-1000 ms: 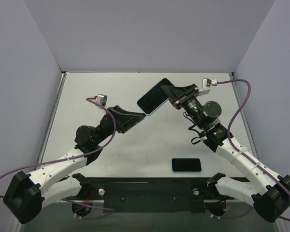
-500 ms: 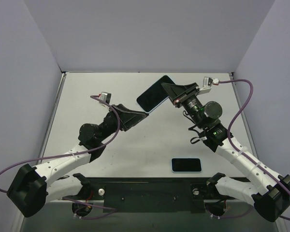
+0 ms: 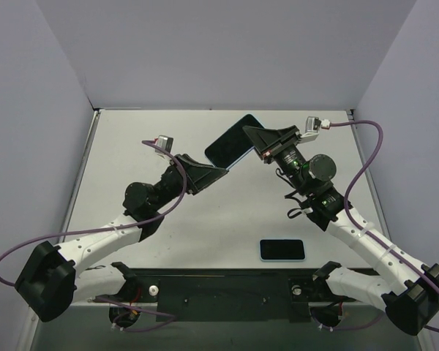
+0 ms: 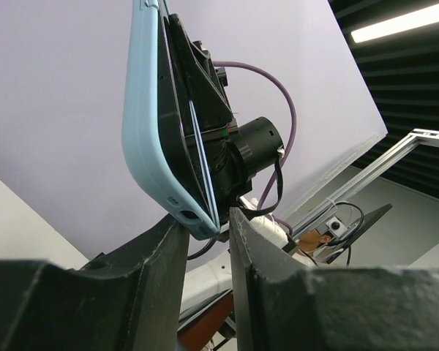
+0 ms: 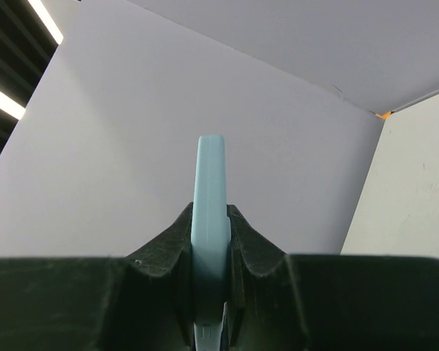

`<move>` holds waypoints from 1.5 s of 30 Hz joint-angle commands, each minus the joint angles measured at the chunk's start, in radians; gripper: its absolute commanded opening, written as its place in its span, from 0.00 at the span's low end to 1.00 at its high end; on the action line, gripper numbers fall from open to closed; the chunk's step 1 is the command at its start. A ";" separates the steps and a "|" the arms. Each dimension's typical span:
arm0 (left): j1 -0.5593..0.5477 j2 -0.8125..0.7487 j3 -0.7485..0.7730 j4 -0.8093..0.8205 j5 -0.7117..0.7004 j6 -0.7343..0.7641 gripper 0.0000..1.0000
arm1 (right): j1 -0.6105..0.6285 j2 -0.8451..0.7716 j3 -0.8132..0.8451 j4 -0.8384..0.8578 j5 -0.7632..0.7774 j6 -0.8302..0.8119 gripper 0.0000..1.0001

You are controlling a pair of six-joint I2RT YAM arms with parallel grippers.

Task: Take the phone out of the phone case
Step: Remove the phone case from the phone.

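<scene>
A phone in a light blue case (image 3: pixel 229 143) is held up off the table, tilted, by my right gripper (image 3: pixel 252 139), which is shut on one end of it. In the right wrist view the case (image 5: pixel 211 183) shows edge-on, clamped between the right gripper's (image 5: pixel 210 228) jaws. My left gripper (image 3: pixel 221 170) is closing at the phone's lower left corner. In the left wrist view the case's bottom corner (image 4: pixel 177 208) sits at the mouth of my left gripper (image 4: pixel 208 228), between the fingertips, and the dark phone edge (image 4: pixel 197 139) shows against the case.
A second dark-screened phone with a light blue rim (image 3: pixel 282 249) lies flat on the table near the front, right of centre. Purple cables loop beside both arms. Grey walls close off the left, back and right.
My left arm has edged to the right, its gripper closing at the lower corner of the held phone. The right gripper has held the phone almost still.
</scene>
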 commanded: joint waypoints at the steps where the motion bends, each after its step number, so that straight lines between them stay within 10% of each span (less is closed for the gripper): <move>1: -0.012 0.003 0.061 0.098 0.016 -0.005 0.36 | 0.016 -0.025 0.056 0.106 0.031 -0.021 0.00; 15: 0.000 0.016 0.063 0.322 0.103 0.107 0.01 | 0.027 -0.055 0.082 0.037 -0.061 0.065 0.00; 26: 0.003 0.014 0.156 0.274 0.381 0.452 0.00 | 0.025 0.031 0.121 0.162 -0.225 0.471 0.00; 35: 0.057 0.075 0.112 0.356 0.318 0.356 0.00 | 0.036 0.050 0.125 0.346 -0.233 0.507 0.00; 45: 0.149 0.040 -0.023 0.071 0.051 0.210 0.00 | 0.038 0.063 0.137 0.445 -0.247 0.550 0.00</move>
